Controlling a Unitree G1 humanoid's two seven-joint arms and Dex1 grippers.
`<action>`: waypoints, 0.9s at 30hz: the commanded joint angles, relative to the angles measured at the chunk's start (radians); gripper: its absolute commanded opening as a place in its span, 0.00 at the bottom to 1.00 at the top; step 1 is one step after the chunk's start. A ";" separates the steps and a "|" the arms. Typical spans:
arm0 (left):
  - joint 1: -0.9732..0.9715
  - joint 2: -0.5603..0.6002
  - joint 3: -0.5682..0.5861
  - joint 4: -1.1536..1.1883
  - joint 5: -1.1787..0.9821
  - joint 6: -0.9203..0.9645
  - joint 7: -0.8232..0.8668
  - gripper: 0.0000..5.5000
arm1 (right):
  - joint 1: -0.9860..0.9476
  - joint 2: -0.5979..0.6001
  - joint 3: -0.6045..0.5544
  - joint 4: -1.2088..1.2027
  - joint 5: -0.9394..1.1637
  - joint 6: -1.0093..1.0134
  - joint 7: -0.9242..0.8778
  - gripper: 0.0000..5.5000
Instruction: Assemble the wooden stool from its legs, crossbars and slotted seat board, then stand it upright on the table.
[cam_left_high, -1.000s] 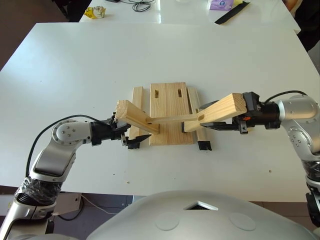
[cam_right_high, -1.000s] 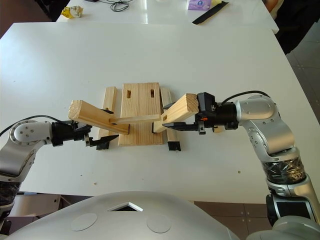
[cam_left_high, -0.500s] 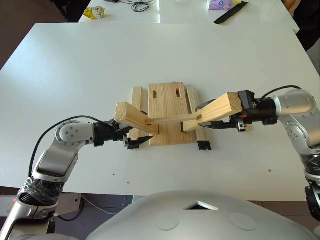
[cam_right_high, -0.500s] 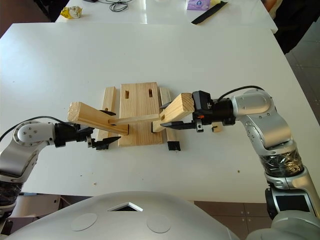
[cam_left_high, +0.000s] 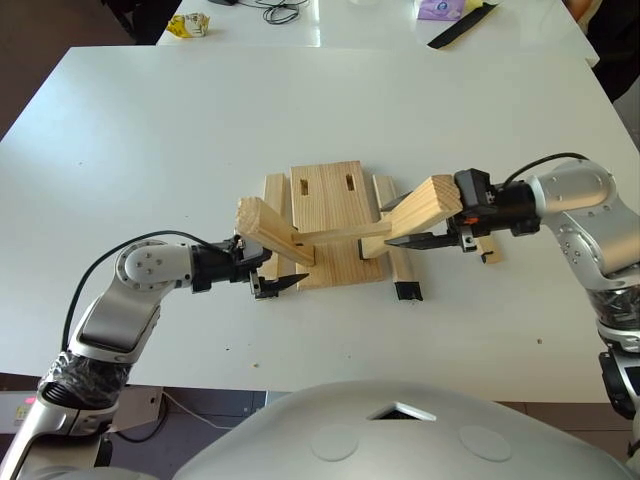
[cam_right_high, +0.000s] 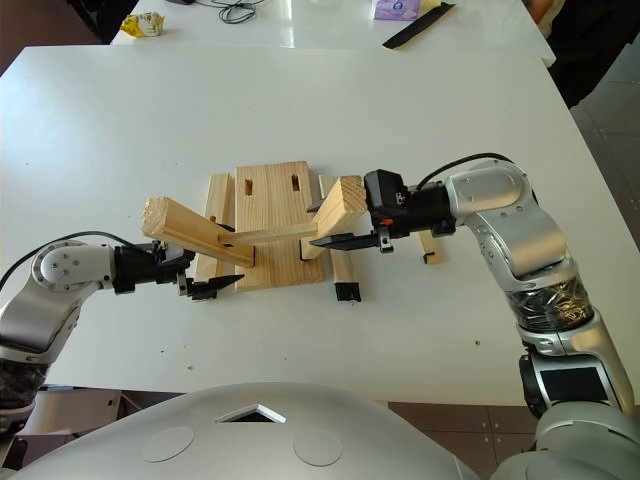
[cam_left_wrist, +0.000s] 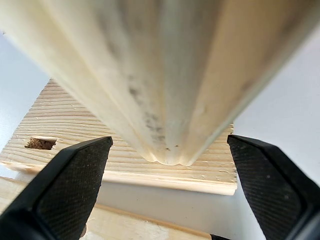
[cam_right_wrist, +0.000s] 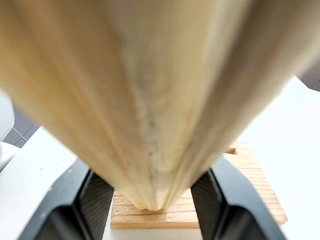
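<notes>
**Lab or Office Workroom, by the Look of It**

Reads as a workplace rather than a home. Offers plain furniture: a wide white work table (cam_left_high: 150, 120) butted against a glossier white rear table (cam_left_high: 370, 28). Keeps desk clutter on the far one (nothing domestic among it): looped black cables (cam_left_high: 285, 10), a crumpled yellow wrapper (cam_left_high: 190, 24), a purple pack (cam_left_high: 441, 9), a flat black strip (cam_left_high: 463, 25). Stands on a dark brown floor (cam_left_high: 40, 60). Cannot be narrowed further between lab and office.

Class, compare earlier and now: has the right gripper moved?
Yes. The right gripper, holding a wooden leg, has shifted to the robot's left, closer to the slotted seat board.
</notes>
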 joint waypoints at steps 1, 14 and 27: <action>-0.027 0.003 -0.018 0.001 0.014 -0.007 -0.011 0.78 | -0.023 0.019 0.079 -0.002 -0.070 0.029 0.001 0.37; -0.033 -0.022 -0.043 -0.003 0.027 -0.008 0.000 0.78 | -0.114 0.068 0.269 0.134 -0.178 0.084 0.030 0.37; -0.019 -0.048 -0.059 -0.012 0.035 -0.007 0.028 0.78 | -0.029 0.150 0.322 0.294 -0.209 0.063 -0.057 0.37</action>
